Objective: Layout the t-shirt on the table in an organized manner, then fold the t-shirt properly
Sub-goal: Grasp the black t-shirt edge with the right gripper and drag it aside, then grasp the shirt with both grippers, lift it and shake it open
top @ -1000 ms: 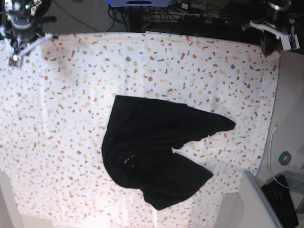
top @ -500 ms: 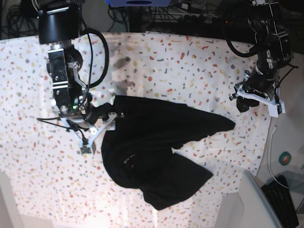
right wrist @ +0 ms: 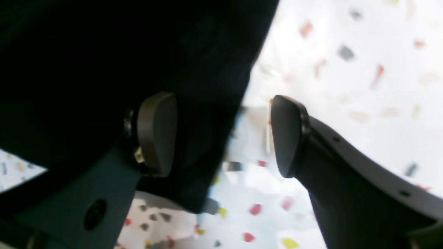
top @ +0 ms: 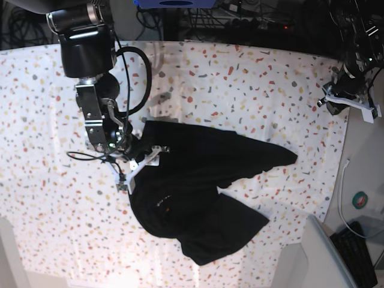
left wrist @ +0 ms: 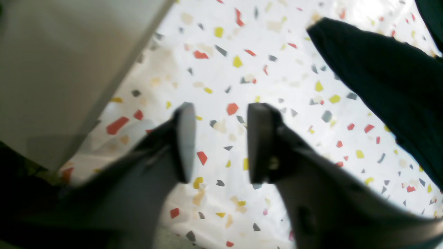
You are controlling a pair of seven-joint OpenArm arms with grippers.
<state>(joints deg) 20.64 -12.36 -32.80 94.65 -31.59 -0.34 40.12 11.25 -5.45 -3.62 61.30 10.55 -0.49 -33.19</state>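
— T-shirt (top: 198,192) lay crumpled in the middle of the table (top: 252,78), one point trailing toward the right of the base frame. What had changed?

— Within the last second both arms came in. The right gripper (top: 141,157) moved from the upper left corner down onto the shirt's upper left edge, jaws wide apart and straddling the hem, one finger (right wrist: 157,133) over black cloth, nothing pinched yet.

— And the left gripper (left wrist: 218,141)?

— It had pulled back toward the table's right edge, jaws part open over bare cloth, holding nothing. Spreading probably started at the left corner.
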